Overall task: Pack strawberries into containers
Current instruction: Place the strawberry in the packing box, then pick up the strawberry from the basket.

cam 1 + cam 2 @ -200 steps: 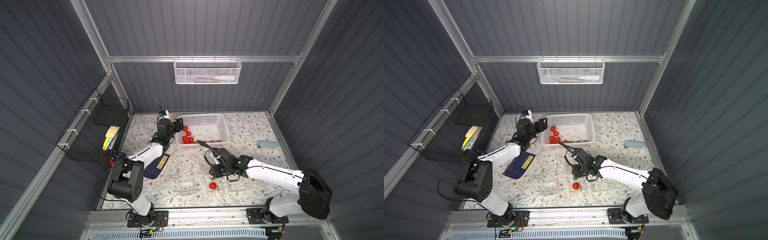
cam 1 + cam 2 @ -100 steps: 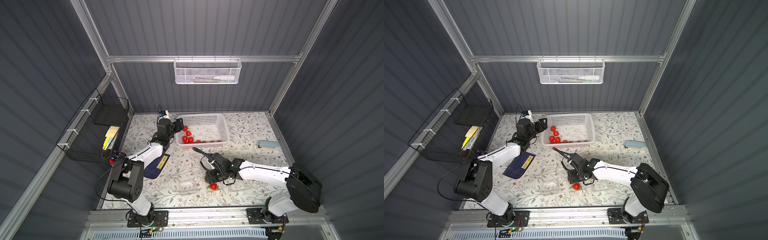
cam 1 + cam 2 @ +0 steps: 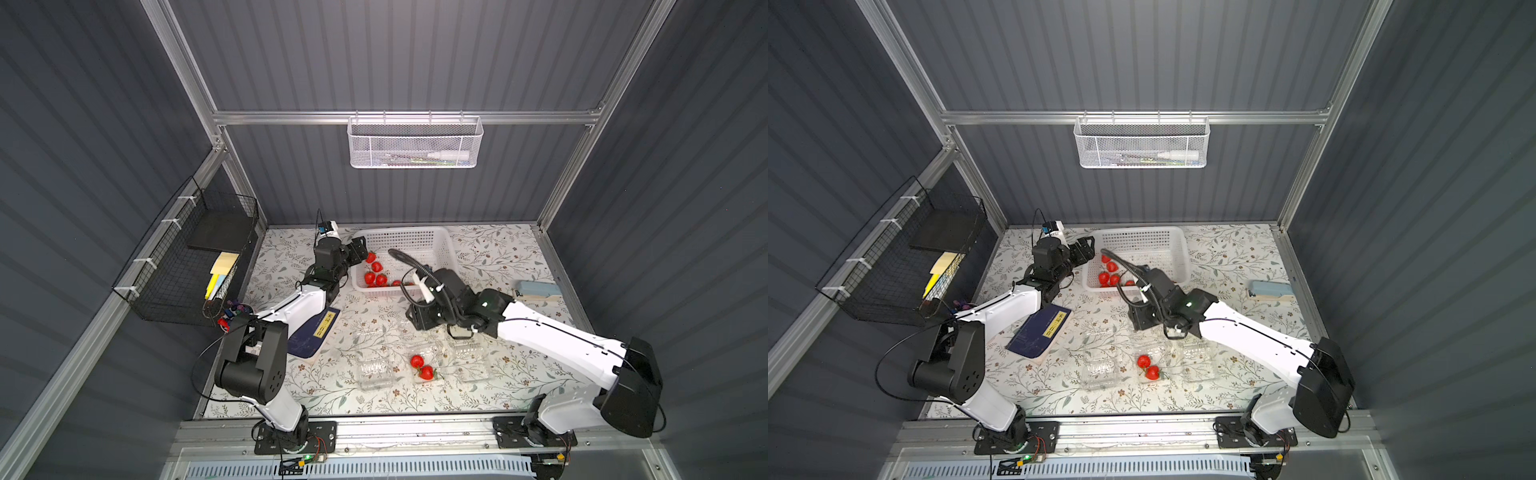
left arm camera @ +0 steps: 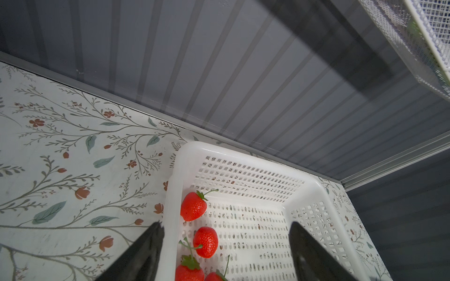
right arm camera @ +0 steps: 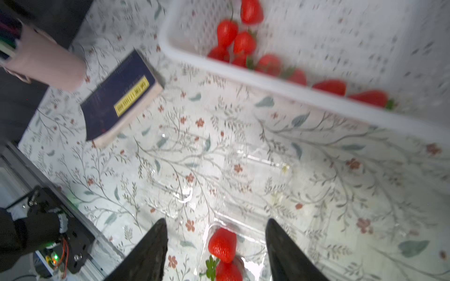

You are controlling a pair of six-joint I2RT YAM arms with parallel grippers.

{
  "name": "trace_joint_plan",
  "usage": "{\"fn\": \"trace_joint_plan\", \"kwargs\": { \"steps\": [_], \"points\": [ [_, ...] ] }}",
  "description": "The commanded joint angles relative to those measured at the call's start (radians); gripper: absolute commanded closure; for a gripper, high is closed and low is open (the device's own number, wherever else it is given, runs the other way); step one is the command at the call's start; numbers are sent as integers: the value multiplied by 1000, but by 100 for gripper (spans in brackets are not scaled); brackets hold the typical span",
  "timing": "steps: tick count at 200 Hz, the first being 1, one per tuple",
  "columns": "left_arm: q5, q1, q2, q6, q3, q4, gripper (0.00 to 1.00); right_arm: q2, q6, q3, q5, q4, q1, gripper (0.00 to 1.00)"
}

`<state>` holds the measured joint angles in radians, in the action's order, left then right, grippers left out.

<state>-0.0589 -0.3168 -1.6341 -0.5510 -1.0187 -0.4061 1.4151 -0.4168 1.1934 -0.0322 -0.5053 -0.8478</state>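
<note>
Both top views show three clear containers [image 3: 376,369] [image 3: 1099,369] in a row near the front of the flowered table [image 3: 498,257] [image 3: 1233,257]. Two strawberries [image 3: 417,360] [image 3: 1144,360] lie touching each other in the middle container [image 3: 436,357] [image 3: 1163,353]. The other two look empty. The remaining strawberries lie in the white basket [image 3: 449,249] [image 3: 1183,249] at the back.

The right gripper [image 3: 419,320] [image 3: 1140,320] hangs over the table between the basket and the containers. From above its body hides how the jaws stand. The right wrist view is blurred, but there the right gripper [image 5: 215,221] has its fingers [image 5: 155,243] well apart with nothing between them. The two packed strawberries show below in the gap. That view also shows a row of strawberries along the basket's near wall [image 5: 267,82], which the right arm partly covers from above, and a dark blue book [image 5: 119,97] [image 3: 316,332] beside the containers.

The left gripper [image 3: 359,249] [image 3: 1086,249] sits at the basket's left end. Only the left wrist view shows its jaws: the left gripper [image 4: 226,225] is spread wide and empty. One finger [image 4: 151,243] is just outside the basket wall [image 4: 170,194] and the other is over the inside, with four strawberries in that corner below.
</note>
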Motion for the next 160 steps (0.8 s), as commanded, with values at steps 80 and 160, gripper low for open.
{"fn": "trace_joint_plan", "kwargs": {
  "steps": [80, 160],
  "points": [
    [-31, 11, -55, 20, -11, 50, 28, 622, 207, 618, 98, -37, 225, 34],
    [-9, 16, -106, 11, -3, 38, 24, 889, 273, 852, 222, -227, 228, 33]
  ]
}}
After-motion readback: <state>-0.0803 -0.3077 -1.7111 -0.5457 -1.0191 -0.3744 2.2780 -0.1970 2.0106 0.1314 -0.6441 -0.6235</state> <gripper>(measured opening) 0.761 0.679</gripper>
